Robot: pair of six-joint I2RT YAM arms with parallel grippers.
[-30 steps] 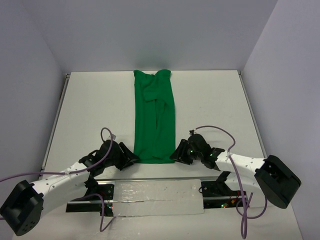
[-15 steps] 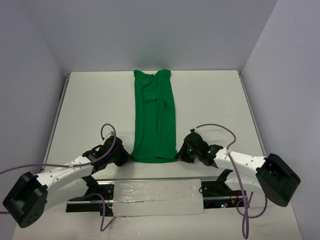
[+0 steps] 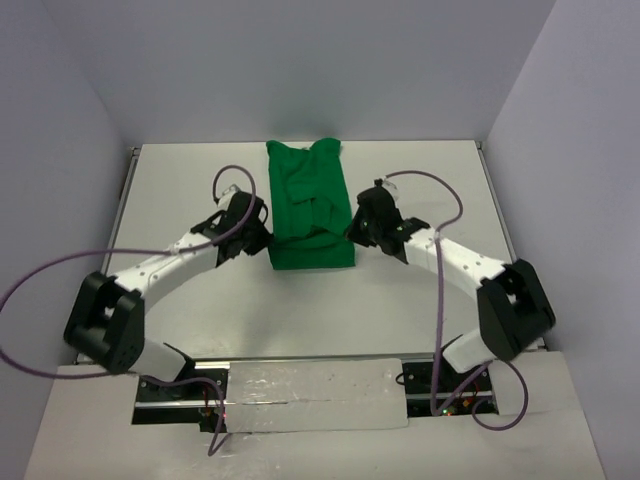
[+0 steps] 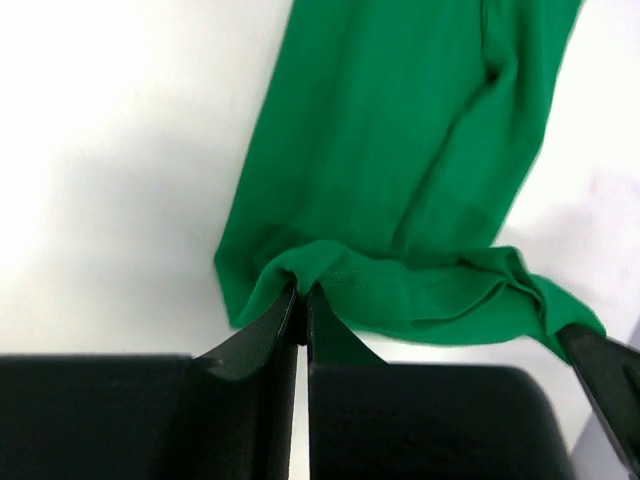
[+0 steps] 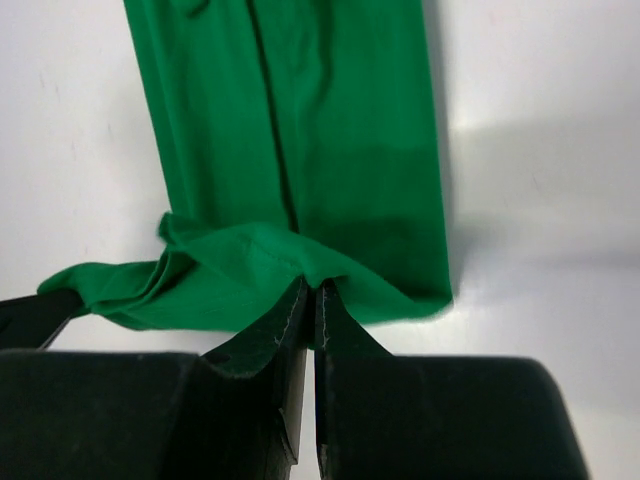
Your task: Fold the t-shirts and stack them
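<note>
Start at the left of the top view: the left arm (image 3: 165, 265) reaches from its base across the white table (image 3: 180, 180) toward the centre, with a purple cable (image 3: 40, 280) looping off it. Note that the left gripper (image 3: 262, 240) is clenched on the near left corner of the green t-shirt (image 3: 310, 200); in the left wrist view its jaws (image 4: 302, 298) are pressed together with a pinch of the t-shirt's (image 4: 400, 150) hem caught between them. The t-shirt lies at the middle of the table as a narrow lengthwise strip, its far end at the table's back edge. Its near end is doubled back over the body of the cloth, and the hem sags in a bunched band between the two grippers. At the right, observe that the right gripper (image 3: 355, 228) is likewise clamped on the near right corner; in the right wrist view the jaws (image 5: 312, 290) are closed with green cloth (image 5: 290, 130) nipped at their tips. The right arm (image 3: 460, 265) extends back to its base at the near right.
</note>
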